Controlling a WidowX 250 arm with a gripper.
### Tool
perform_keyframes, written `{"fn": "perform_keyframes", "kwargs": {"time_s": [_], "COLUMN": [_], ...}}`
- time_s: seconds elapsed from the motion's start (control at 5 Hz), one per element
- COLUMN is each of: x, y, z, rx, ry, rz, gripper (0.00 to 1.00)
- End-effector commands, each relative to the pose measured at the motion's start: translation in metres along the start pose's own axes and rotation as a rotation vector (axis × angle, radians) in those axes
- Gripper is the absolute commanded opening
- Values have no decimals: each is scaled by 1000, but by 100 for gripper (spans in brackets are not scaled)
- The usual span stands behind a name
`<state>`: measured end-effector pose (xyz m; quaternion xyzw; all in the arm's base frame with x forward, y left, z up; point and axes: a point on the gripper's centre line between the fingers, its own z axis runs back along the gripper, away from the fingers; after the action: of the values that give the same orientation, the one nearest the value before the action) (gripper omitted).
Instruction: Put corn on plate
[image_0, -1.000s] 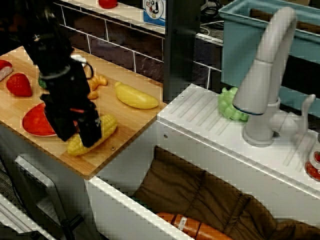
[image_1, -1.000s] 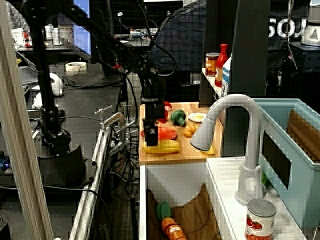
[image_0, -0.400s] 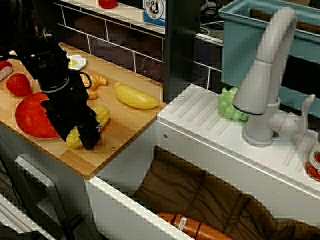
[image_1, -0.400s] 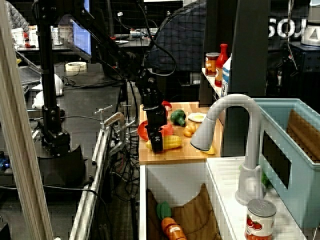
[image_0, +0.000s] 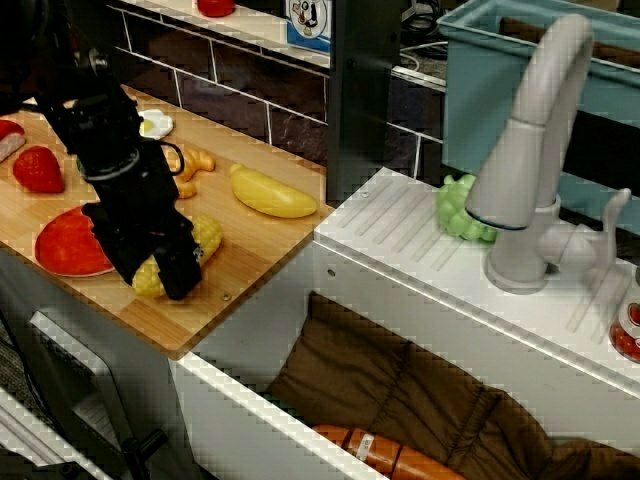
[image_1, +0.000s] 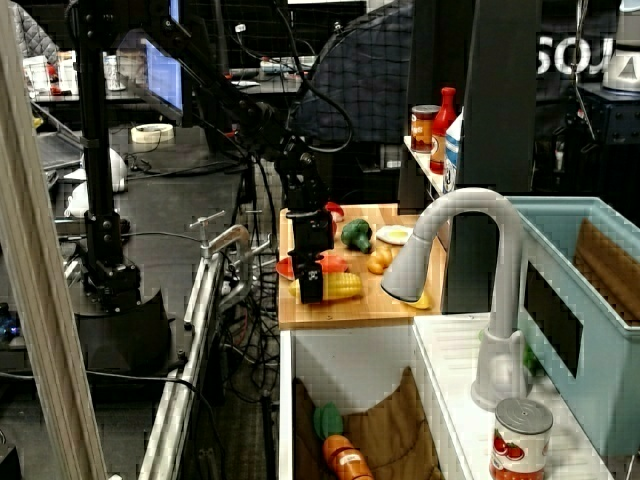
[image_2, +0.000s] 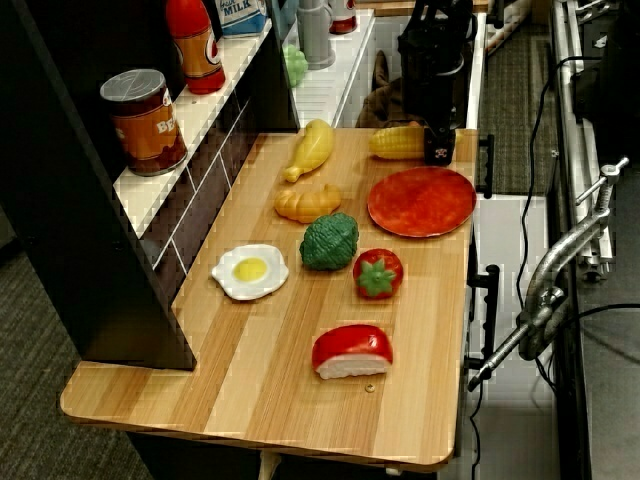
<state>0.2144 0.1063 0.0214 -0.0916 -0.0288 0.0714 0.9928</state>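
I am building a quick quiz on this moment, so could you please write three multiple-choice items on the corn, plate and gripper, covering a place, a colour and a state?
1. Where is the bumpy yellow plastic corn cob?
A. on the wooden board beside the plate
B. on the plate
C. in the sink

2. What colour is the flat round plate?
A. white
B. red
C. green

3. What lies on the plate?
A. the fried egg
B. the strawberry
C. nothing

Key: 1 A, the cob lies on the wood with the black gripper at its end; 2 B, the top view shows it red; 3 C, its surface is bare there.
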Motion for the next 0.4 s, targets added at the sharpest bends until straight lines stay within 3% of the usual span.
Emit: {"fn": "perform_keyframes", "kwargs": {"time_s": [0.0,0.2], "x": [36,45], "y": [1,34], "z": [100,150], "rx": [-151,-143], "ry": [81,121], "rz": [66,64], "gripper": [0,0]}}
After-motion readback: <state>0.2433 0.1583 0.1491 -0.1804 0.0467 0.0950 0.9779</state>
